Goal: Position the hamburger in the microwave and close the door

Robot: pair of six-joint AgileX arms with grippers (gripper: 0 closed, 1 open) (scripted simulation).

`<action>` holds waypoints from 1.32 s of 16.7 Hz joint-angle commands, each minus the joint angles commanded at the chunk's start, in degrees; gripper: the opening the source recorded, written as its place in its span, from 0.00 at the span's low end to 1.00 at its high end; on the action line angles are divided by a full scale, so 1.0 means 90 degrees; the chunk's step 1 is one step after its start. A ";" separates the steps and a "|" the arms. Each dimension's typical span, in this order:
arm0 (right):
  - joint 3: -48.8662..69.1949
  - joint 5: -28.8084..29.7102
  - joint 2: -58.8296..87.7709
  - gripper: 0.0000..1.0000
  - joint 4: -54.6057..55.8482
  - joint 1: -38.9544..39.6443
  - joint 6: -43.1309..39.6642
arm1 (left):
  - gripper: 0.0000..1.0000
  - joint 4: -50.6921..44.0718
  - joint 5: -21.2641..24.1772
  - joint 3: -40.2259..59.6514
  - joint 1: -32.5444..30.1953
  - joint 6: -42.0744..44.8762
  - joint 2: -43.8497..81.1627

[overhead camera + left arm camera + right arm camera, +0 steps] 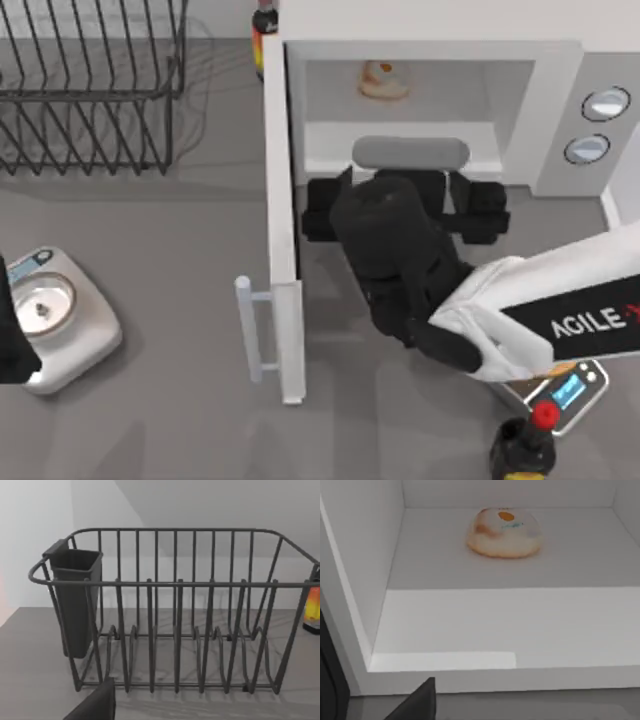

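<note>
Nearest the top camera is the right arm's white and black body, with the right gripper (pixel 400 190) held just before the mouth of the microwave (pixel 560 80); whether its fingers are parted cannot be told, and nothing is seen to be held in it. Beyond it, a round pastry, not the hamburger (pixel 504 532), is seen lying free on the white cavity floor, toward the back, so the placing is judged not yet done. Also left is the door (pixel 283 260), which stands swung wide, edge-on to the top camera at the cavity's left side, its handle (pixel 247 325) on the outer face. For a clean close, the gripper should first be drawn clear of the opening, then brought round to the door's outer face and pushed steadily near the handle edge. Parked at the counter's left edge beside a scale (pixel 50 315) is the left arm
</note>
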 joint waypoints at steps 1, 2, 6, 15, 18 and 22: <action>0.0081 -0.0002 -0.0216 1.00 -0.0369 -0.0003 0.0000 | 1.00 0.0000 0.0000 0.0000 0.0000 0.0000 0.0000; 0.0159 -0.0007 -0.0429 1.00 -0.0710 -0.0005 -0.0001 | 1.00 0.0000 0.0000 0.0000 0.0000 0.0000 0.0000; 0.0372 -0.0022 -0.0991 1.00 -0.1414 0.0001 -0.0002 | 1.00 0.0000 0.0000 0.0000 0.0000 0.0000 0.0000; -0.0004 -0.0328 -0.1655 1.00 -0.1523 -0.0295 -0.0134 | 1.00 0.0000 0.0000 0.0000 0.0000 0.0000 0.0000; -0.0630 -0.0850 -0.2862 1.00 -0.1722 -0.0801 -0.0357 | 1.00 0.0000 0.0000 0.0000 0.0000 0.0000 0.0000; -0.1805 -0.1840 -0.5155 1.00 -0.2099 -0.1738 -0.0778 | 1.00 0.0000 0.0000 0.0000 0.0000 0.0000 0.0000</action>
